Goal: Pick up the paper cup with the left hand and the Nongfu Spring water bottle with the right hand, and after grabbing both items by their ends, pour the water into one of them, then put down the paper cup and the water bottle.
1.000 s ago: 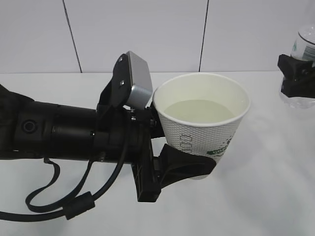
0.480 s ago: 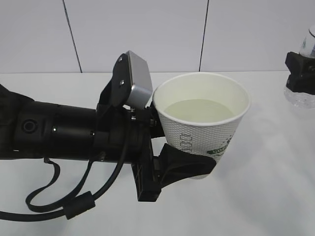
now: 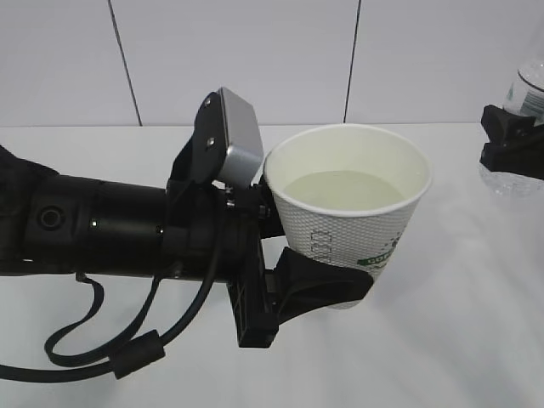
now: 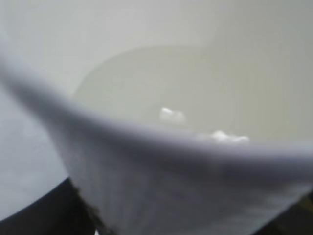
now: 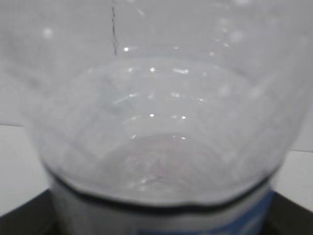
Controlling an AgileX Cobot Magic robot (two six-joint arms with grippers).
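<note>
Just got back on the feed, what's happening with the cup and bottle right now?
The left hand is clamped around the lower part of the paper cup, holding it upright with water inside. At the far right edge, the right hand grips the Nongfu Spring water bottle, which is mostly out of frame. The cup is filled; neither item appears released.

Cup (image 3: 353, 225): white paper, dimpled embossed wall, smooth matt inside, rolled rim.
Water (image 3: 344, 191): clear, faintly greenish, glinting.
Bottle (image 5: 161, 132): clear glossy plastic, ribbed.
Left hand (image 3: 327, 285): matt black plastic; block (image 3: 238, 140) smooth grey, satin.
Table (image 3: 459, 340): white, smooth, matt.
</note>
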